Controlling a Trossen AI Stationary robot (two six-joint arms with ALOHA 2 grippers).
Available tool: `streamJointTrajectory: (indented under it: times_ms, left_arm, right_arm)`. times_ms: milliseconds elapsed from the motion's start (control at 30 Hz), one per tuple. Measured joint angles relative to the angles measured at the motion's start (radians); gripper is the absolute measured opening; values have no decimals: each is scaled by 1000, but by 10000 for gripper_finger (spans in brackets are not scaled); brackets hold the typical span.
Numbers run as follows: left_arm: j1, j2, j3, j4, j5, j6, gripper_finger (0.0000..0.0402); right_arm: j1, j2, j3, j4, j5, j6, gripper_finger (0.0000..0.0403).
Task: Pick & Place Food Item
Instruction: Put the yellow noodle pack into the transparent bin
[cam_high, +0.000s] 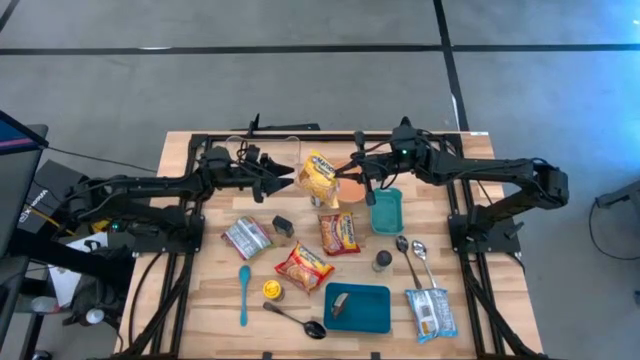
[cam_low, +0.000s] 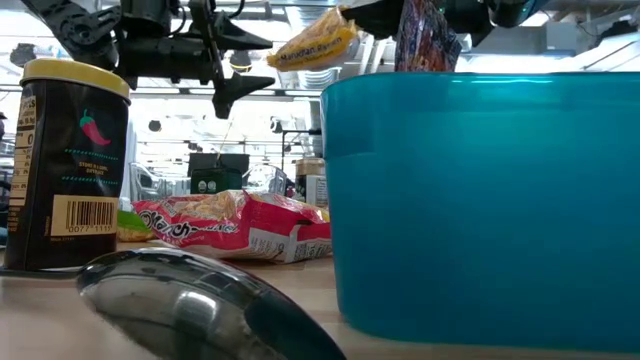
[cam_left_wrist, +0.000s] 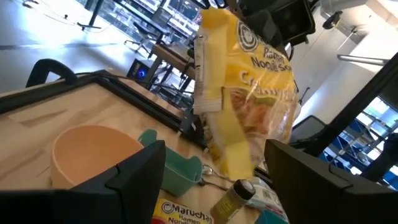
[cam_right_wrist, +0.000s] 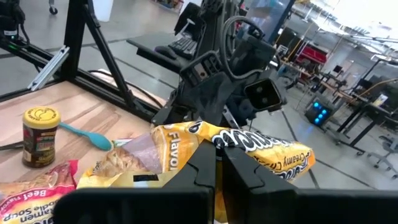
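Note:
A yellow noodle packet (cam_high: 318, 178) hangs in the air over the table's far middle, above and beside an orange bowl (cam_high: 351, 193). My right gripper (cam_high: 347, 172) reaches in from the right and is shut on it. My left gripper (cam_high: 287, 180) points level at the packet from the left and is open. In the left wrist view its two fingers (cam_left_wrist: 134, 174) stand wide on either side of the packet's lower end (cam_left_wrist: 231, 155) and touch nothing. My right gripper pinches the packet's edge (cam_right_wrist: 186, 140) between its two shut fingers (cam_right_wrist: 205, 165), coming in level from the table's right side. The packet is lifted clear of the table and hangs tilted, with most of it (cam_left_wrist: 249, 93) below and beyond the fingers.
A teal bin (cam_high: 386, 211) stands right of the bowl. Nearer lie ramen packets (cam_high: 338, 232) (cam_high: 303, 266), a silver packet (cam_high: 245, 237), a teal tray (cam_high: 372, 310), spoons (cam_high: 412, 258), a blue spoon (cam_high: 243, 293), a white packet (cam_high: 431, 313) and small jars (cam_high: 272, 290) (cam_high: 382, 261).

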Motion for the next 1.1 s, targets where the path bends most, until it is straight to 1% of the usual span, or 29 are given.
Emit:
streamJointTrajectory:
  times_ms: [133, 300, 433, 733, 867, 1100]
  left_arm:
    - [0, 0, 0, 1, 3, 0, 271]
    - [-2, 0, 0, 3, 52, -3, 271]
    - [-7, 0, 0, 32, 53, -4, 271]
    - [-7, 0, 0, 32, 58, -21, 269]
    - [-7, 0, 0, 18, 58, -20, 256]
    - [-7, 0, 0, 14, 56, -20, 216]
  right_arm:
    - [0, 0, 0, 7, 0, -13, 1]
    - [0, 2, 0, 26, 0, -13, 1]
    - [0, 9, 0, 41, 0, -13, 1]
    - [0, 51, 2, 99, 0, -8, 1]
    - [0, 93, 10, 112, 0, -4, 1]
    - [0, 125, 62, 97, 0, 11, 1]
